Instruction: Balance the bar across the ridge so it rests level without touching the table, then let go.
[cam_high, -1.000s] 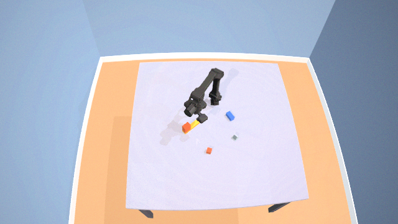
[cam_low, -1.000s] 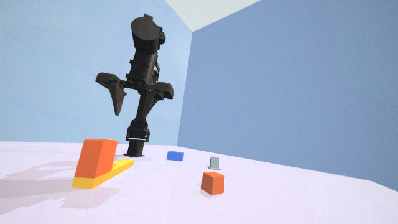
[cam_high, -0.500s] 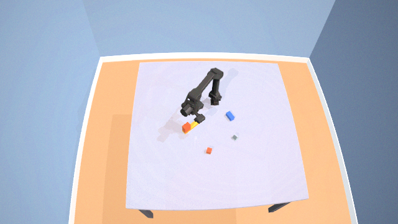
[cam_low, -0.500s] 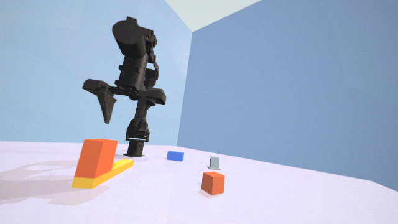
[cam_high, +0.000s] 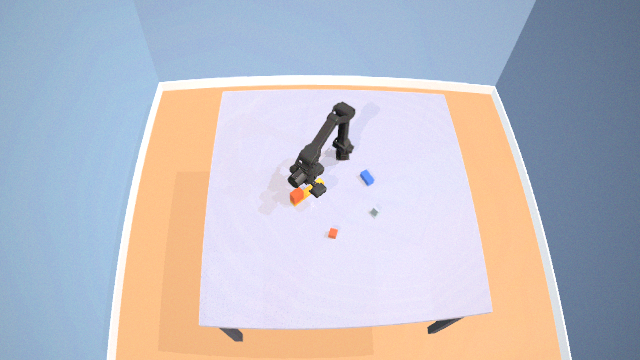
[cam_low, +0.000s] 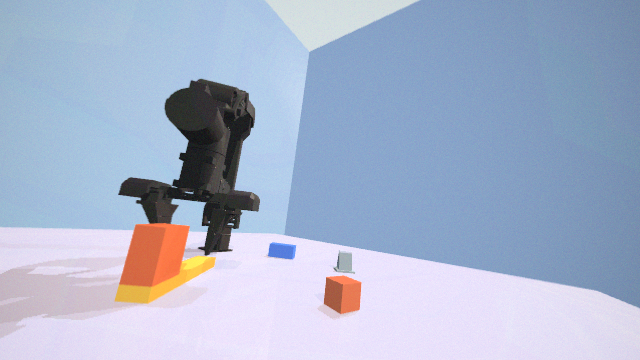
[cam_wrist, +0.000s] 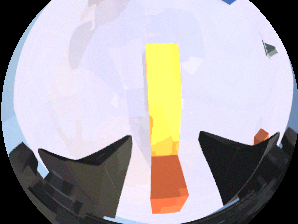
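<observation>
A yellow bar (cam_high: 306, 192) (cam_low: 196, 267) (cam_wrist: 162, 76) lies flat on the table, with an orange block fixed on one end. My gripper (cam_high: 308, 185) (cam_low: 192, 234) (cam_wrist: 166, 137) is open and low over the bar, one finger on each side of it near the orange end, not closed on it. The ridge (cam_high: 375, 212) (cam_low: 344, 261) (cam_wrist: 268, 47), a small grey wedge, stands apart to the right of the bar.
A blue block (cam_high: 367, 177) (cam_low: 282, 250) lies near the arm's base. A small orange cube (cam_high: 333, 233) (cam_low: 342, 294) (cam_wrist: 261, 137) sits in front of the ridge. All rest on the pale table top (cam_high: 325, 280).
</observation>
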